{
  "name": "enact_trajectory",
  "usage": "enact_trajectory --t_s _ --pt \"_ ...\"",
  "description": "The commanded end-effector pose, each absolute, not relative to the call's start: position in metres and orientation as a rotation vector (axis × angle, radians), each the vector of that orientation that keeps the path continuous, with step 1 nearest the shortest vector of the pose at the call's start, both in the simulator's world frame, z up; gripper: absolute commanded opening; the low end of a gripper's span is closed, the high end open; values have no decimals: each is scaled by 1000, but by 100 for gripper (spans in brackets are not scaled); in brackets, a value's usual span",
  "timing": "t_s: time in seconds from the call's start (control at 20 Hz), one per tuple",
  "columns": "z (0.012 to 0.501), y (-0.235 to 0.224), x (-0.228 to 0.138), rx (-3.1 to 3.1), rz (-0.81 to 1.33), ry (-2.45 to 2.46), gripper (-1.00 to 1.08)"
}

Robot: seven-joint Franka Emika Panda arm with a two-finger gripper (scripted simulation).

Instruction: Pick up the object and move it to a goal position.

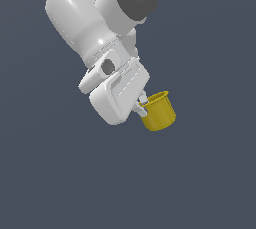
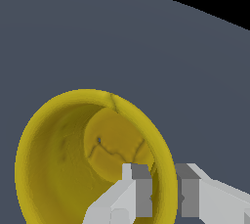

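While the pincer (image 1: 142, 104) pinches the cup's wall, one finger sits inside the flared mouth and the other outside it, as the wrist view shows with the yellow rim passing between the two grey pads (image 2: 142, 191). From there outward, the yellow cup (image 1: 159, 112) hangs tilted at the fingertips, its open end turned up toward the hand, and the white wrist and arm rise toward the top of the exterior view. Beyond that lies only the plain dark bench (image 1: 210, 183), none of whose edges or corners show in the exterior view, so the cup's place cannot be fixed against them; the wrist view shows one straight border of the surface against black. Whether the cup is clear of the bench or resting on it cannot be told, since no shadow or contact shows. As a judgement, the grasp looks done, and the carry to the goal remains; no goal marker is visible, so the remaining distance cannot be told.
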State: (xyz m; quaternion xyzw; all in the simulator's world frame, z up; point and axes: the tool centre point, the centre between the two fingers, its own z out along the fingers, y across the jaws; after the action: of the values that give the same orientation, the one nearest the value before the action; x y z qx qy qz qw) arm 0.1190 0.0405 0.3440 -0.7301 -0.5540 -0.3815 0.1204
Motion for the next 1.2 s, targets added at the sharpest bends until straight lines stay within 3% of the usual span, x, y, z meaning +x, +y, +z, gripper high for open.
enact_trajectory --t_s 0.0,0.65,1.15 --pt "367 39 122 -2073 -1189 -1648 -100" --pt "478 21 116 -1732 -1528 -1763 -100" --pt "525 6 105 -1564 -1661 -1796 -100"
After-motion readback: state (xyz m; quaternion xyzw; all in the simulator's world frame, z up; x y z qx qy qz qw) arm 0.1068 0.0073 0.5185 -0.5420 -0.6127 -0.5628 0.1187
